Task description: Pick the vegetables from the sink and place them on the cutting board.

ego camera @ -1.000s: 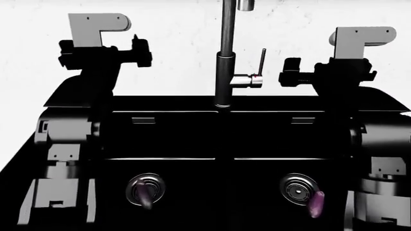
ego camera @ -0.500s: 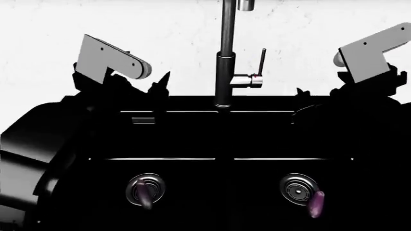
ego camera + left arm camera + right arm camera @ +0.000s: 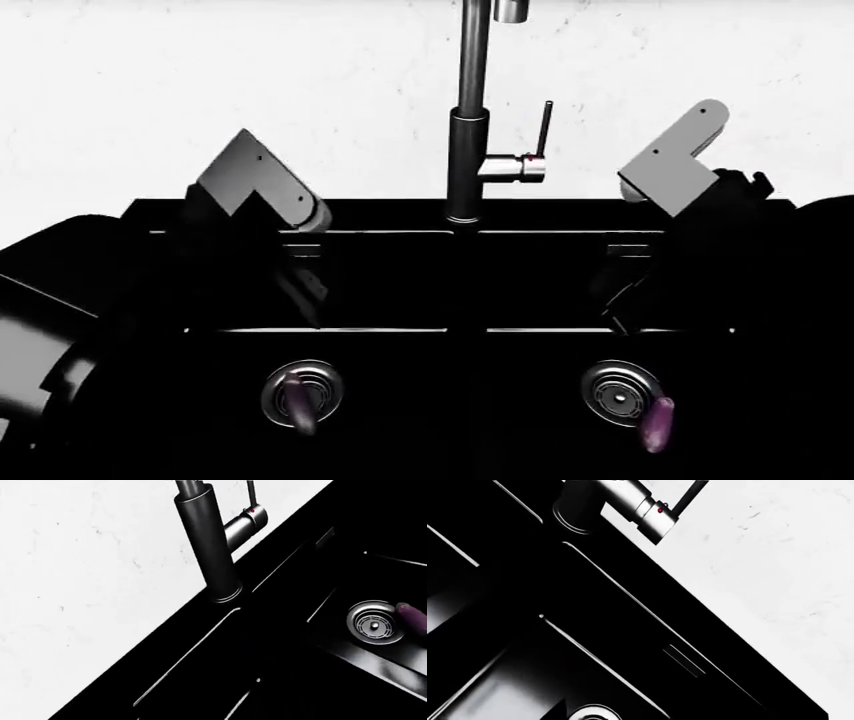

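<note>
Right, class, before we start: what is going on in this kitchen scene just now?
A two-armed robot leans over a black double-basin sink with a tall faucet at its middle. Two small purple eggplants lie in it: one eggplant on the left drain, the other eggplant beside the right drain. Neither is being held; both arms are angled above the basins, and their hands are too dark to read. No cutting board is in view, so nothing has been picked up yet.

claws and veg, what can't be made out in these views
- Both claws: head view, black against the black sink; open or shut unclear.
- Left eggplant: head view, small and dim on its drain.
- Right eggplant: left wrist view, cut off by the edge.
- Cutting board: in no view.
</note>
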Tool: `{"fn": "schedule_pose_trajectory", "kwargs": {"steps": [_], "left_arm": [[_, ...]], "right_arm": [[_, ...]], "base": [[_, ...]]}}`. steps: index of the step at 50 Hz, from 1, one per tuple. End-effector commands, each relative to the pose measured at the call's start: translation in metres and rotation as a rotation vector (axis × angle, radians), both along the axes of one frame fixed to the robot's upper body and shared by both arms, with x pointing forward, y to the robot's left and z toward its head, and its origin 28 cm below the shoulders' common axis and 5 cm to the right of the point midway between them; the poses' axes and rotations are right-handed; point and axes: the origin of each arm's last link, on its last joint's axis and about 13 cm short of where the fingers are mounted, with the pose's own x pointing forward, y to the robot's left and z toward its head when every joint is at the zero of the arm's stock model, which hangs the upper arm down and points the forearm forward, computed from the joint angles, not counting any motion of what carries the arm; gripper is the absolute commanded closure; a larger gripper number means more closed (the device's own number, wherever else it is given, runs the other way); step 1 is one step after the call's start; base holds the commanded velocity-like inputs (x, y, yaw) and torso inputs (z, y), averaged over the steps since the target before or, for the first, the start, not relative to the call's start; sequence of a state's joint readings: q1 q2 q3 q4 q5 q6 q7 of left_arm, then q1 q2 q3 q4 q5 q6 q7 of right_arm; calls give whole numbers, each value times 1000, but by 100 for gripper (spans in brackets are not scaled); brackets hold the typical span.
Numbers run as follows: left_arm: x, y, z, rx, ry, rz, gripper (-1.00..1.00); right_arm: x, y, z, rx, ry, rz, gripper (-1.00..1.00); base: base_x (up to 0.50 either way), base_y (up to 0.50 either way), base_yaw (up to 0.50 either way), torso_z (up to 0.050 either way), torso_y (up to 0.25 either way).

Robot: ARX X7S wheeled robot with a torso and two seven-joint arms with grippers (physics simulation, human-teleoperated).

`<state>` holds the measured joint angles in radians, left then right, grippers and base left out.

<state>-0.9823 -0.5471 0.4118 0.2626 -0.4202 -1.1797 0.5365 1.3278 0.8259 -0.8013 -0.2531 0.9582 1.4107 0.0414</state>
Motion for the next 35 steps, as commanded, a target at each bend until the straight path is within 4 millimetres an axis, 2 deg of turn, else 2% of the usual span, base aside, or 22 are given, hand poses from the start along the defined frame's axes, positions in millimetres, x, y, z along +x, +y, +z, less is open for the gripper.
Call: {"fn": "schedule_pose_trajectory", "kwargs": {"steps": [1,3,10,17,27,35], "left_arm": [[-3,-4,-8,-107,227,120,-100],[-7,-8,-7,-125,234,134,-100],[-17,-21,-16,-120,362,220,-100],[-28,-35,-30,-106,435,350,-100],[-8,-38,-55,17,422,554,-100],[-3,-37,-75,150,441,640,-100]], "right_arm": [[6,-2,-8,-1,100,24,-100],[5,-3,-7,32,106,10,-100],[9,0,-7,185,230,-102,-100],[17,6,-13,216,298,-146,-100],[21,2,-28,238,329,-162,-100],[21,0,-36,258,328,-160,-100]], "base": [[500,-12,0,0,0],[463,-4,0,0,0],[0,0,0,0,0],[0,0,0,0,0],[0,0,0,0,0],[0,0,0,0,0]]}}
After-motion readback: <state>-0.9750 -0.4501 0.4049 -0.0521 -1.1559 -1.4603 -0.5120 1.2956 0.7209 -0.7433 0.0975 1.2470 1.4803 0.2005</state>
